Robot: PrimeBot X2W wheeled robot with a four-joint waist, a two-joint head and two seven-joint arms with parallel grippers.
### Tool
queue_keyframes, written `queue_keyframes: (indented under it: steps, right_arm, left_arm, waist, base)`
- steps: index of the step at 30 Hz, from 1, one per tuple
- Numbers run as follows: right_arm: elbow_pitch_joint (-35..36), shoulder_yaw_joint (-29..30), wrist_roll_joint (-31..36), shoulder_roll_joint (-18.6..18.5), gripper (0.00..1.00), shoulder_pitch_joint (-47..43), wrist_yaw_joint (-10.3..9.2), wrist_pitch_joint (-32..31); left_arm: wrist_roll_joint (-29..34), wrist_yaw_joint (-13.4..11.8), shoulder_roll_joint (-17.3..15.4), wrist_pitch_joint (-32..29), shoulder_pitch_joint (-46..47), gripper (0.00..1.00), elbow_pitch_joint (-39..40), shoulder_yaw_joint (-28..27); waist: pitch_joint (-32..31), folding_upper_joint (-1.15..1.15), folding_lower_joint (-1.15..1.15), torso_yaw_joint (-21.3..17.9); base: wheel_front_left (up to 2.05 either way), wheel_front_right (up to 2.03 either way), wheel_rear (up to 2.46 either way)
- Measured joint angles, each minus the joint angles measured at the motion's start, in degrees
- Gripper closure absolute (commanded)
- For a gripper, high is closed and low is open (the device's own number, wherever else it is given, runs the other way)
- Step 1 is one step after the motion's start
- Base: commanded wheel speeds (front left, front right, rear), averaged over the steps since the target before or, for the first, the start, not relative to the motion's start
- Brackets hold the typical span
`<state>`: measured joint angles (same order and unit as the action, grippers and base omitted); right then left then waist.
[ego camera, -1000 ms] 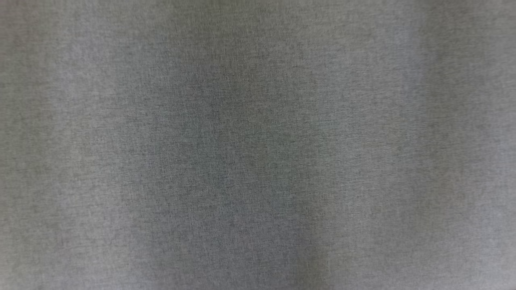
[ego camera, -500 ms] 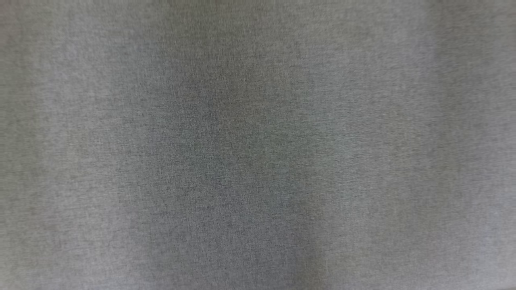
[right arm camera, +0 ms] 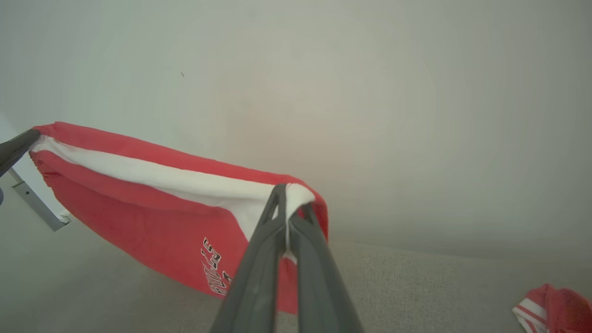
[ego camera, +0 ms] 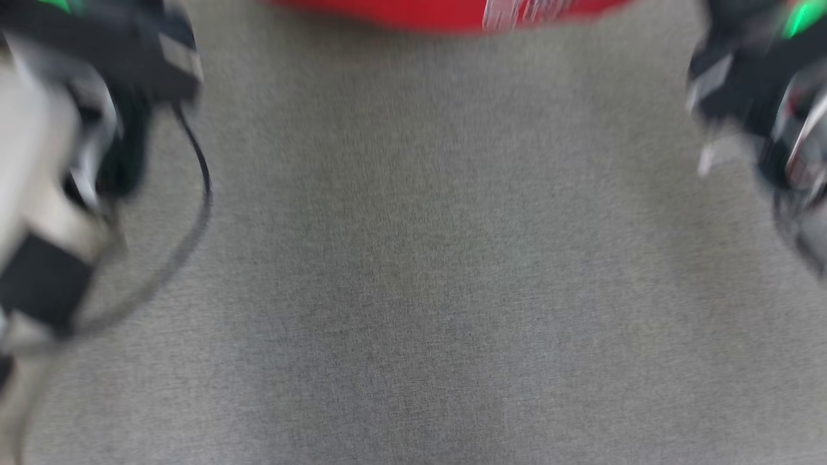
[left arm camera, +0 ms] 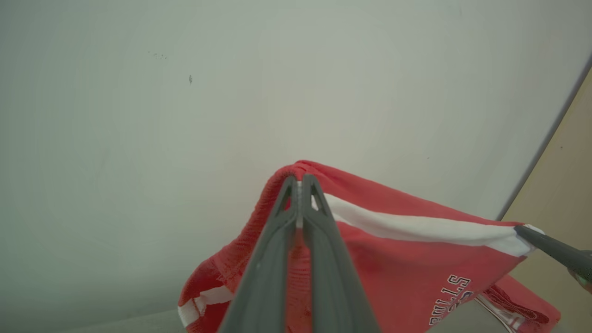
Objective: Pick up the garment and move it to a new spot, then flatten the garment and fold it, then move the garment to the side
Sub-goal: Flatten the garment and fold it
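Hanging stretched between the left gripper (left arm camera: 299,183) and right gripper (right arm camera: 287,192), each clamped on a top corner at mid-frame, the garment (left arm camera: 407,263) could slip free if the arms pull it tighter.

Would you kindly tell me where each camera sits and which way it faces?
Head view: on the head, looking down at grey fabric surface; blurred left arm, right arm at sides.
Left wrist view: along the left hand, shut on the red Bulls garment, facing a pale wall.
Right wrist view: along the right hand, shut on that garment.
Shared: wrist views both show the garment stretched between hands.
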<state>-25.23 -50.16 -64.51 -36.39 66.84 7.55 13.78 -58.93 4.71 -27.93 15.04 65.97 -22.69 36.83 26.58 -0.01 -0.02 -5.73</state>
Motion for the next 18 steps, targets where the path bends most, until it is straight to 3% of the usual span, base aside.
queue_keyframes:
  steps: [9,18]
  right_arm:
    - [7.6,1.7,1.5,-2.5,1.00,-18.7,0.00,1.0]
    - [13.2,6.2,1.8,-3.7,1.00,-39.3,0.00,1.1]
  left_arm:
    - [5.5,-4.8,-1.4,0.0,-27.0,1.00,14.0,-7.2]
    - [10.5,-6.2,2.0,0.0,-49.8,1.00,21.3,-10.7]
  waist:
    - [-6.7,0.00,-0.01,-0.3]
    - [-11.9,0.00,0.00,-0.8]
  base:
    - [0.00,0.00,0.00]
    - [0.00,0.00,0.00]
